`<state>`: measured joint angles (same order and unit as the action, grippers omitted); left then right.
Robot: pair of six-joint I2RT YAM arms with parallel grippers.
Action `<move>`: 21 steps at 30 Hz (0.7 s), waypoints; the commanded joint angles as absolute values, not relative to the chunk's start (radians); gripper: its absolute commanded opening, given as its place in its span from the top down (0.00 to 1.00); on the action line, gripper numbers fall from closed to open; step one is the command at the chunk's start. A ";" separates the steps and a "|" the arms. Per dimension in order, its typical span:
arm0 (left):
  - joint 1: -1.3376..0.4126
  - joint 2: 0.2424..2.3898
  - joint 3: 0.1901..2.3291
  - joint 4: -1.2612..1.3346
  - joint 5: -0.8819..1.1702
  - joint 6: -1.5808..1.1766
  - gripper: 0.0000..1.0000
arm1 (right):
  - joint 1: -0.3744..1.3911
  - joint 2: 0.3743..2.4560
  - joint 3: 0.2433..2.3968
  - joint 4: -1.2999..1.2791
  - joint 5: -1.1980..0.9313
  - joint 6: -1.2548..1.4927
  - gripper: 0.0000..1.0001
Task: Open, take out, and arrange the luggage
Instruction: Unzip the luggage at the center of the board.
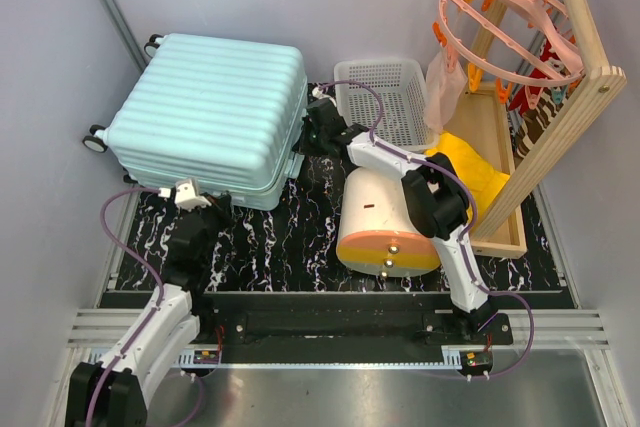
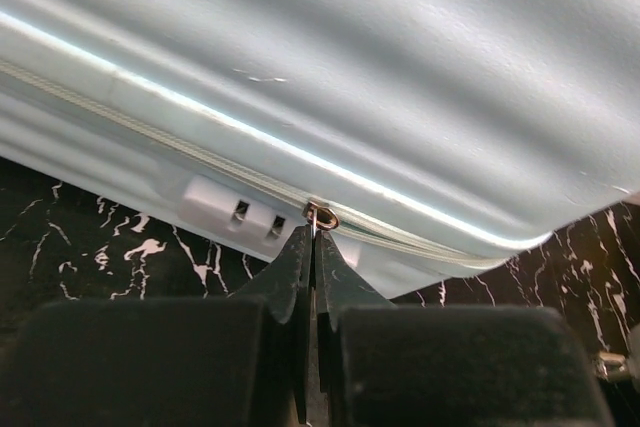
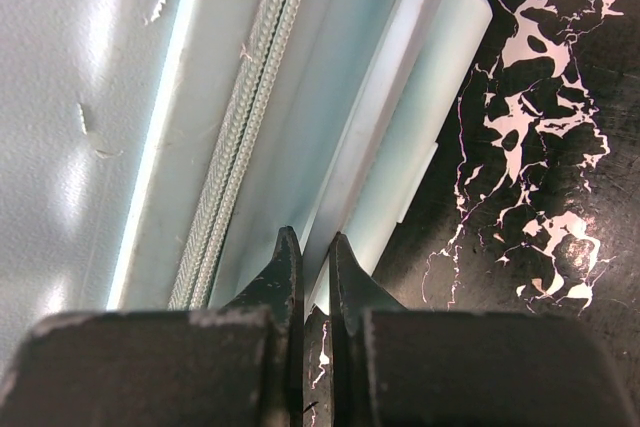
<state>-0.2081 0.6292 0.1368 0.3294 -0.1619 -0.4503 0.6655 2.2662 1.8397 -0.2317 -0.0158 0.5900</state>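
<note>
- Black marbled mat point(image 1: 290, 232) on the table, plain grey walls round it.
- luggage point(image 1: 215, 107) lies flat at the back left, ahead of the left arm only, lid down. The zip track point(image 3: 235, 147) is closed as far as I can see, so nothing's opened yet imo.
- left gripper point(image 2: 318, 242): fingers pressed together at the case's near edge, w/ the little ring of the zip pull point(image 2: 321, 216) right at the tips. Looks like it's pinching the pull tab.
- right gripper point(image 3: 308, 257): tips nearly touching, up against the case's side wall. A thin pale plastic ridge runs on just ahead of them and the zip track sits a bit left of the tips. Can't tell if it's got hold of anything tbh.
- Progress: basically step one. The zip needs dragging round, then lid up, then contents out & arranged. Whatever's inside is hidden.
- white basket point(image 1: 385, 97) sits beyond the right arm's elbow, and the cream cylinder point(image 1: 385, 222) is just beside that arm. Prob where stuff ends up, but that's a guess.
</note>
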 commanded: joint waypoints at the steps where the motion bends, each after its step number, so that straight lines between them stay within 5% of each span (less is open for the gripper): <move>1: -0.166 0.624 0.166 0.358 -0.360 -0.457 1.00 | 0.620 2.270 1.787 -0.247 0.058 0.500 1.00; 21: 0.116 0.702 0.232 0.369 -0.302 -0.590 1.00 | 0.586 2.233 1.775 -0.264 0.210 0.399 1.00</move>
